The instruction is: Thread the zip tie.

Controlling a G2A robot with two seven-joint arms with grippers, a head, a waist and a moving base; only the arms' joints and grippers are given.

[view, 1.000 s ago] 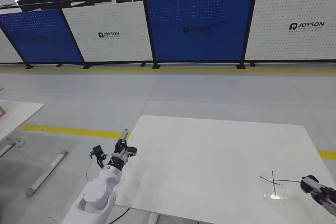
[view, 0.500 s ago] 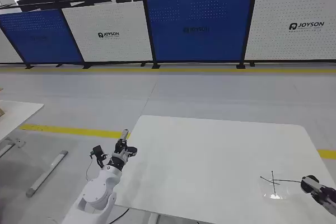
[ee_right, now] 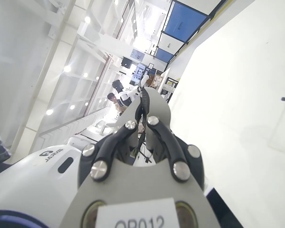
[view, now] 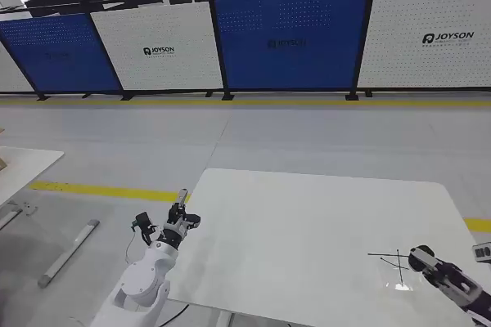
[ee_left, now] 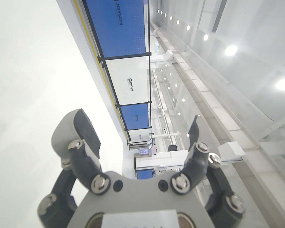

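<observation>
Right gripper (ee_right: 142,96): it is pressing its two fingers tight together. In the top view a zip tie (view: 389,255) is running straight out from its tip, pinched at one end.
Zip tie: it is pointing from the right gripper toward the middle of the table (view: 311,212), over the table's near right part.
Ties counted: two are showing for certain, the held one and a second tie (view: 401,276) lying crosswise to it. A third thin dark line beside them could be a tie or a shadow.
Left gripper (ee_left: 140,122): it is hanging released, fingers spread wide with nothing between them.
Grippers counted: two.
Edges: the right gripper is sitting close to the table's near edge and right corner, and the left gripper is sitting at the left edge.
Open room: a broad stretch of white tabletop is lying between the two grippers.
</observation>
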